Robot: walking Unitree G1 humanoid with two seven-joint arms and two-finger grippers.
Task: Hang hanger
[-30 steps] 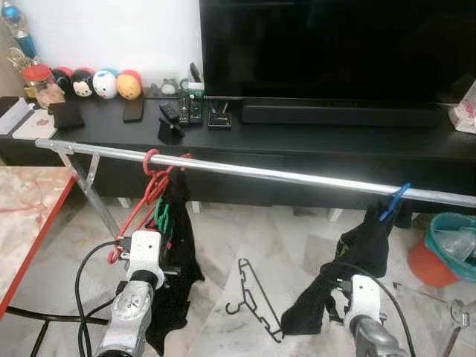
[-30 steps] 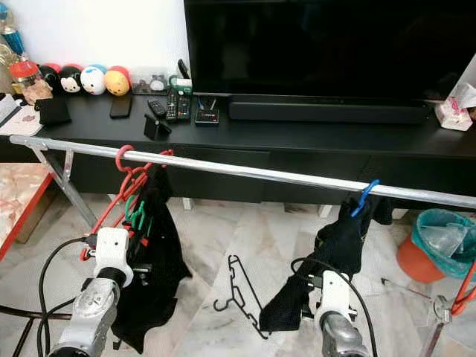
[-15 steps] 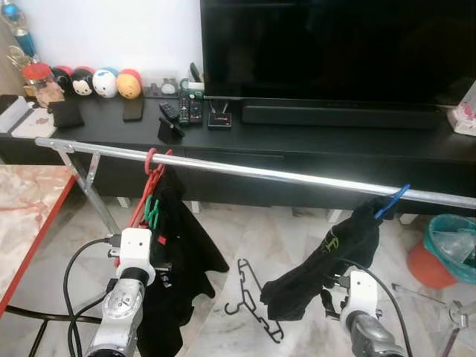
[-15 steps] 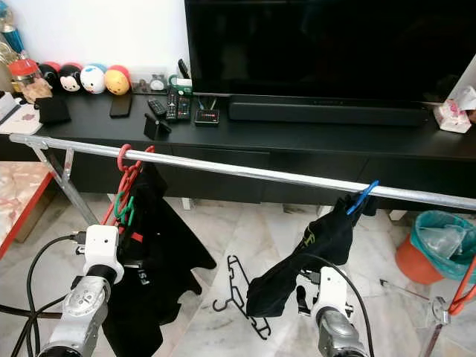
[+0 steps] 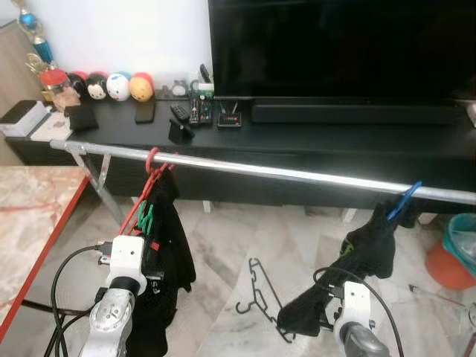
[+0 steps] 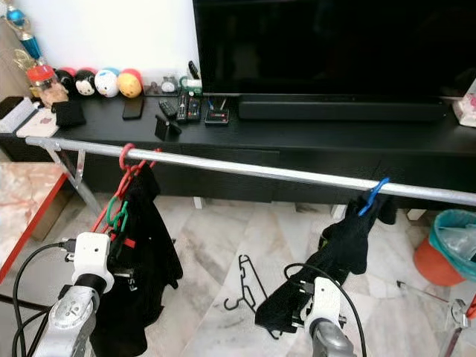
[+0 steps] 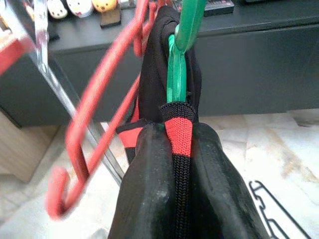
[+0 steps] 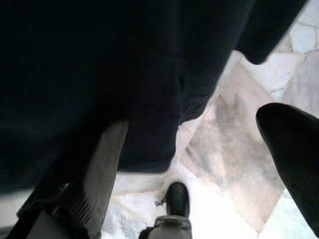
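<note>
The red hanger point(image 7: 94, 124) is motion-blurred, and black cloth point(image 8: 124, 74) hides the right gripper's point(image 8: 199, 164) grasp

I can read no whole word, label or number anywhere; the faint white print on my black garment point(image 6: 141, 245) is only partly legible.

Right black garment point(image 5: 349, 279), lifted sideways half a second ago, now hangs lower; right gripper point(image 8: 199, 164) seemingly released.

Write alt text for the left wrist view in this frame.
Close up, the left gripper's black fingers pinch the red-and-black collar of a black garment hung on a green hanger. A red hanger dangles beside it, blurred, before a dark TV cabinet and marble floor.
</note>
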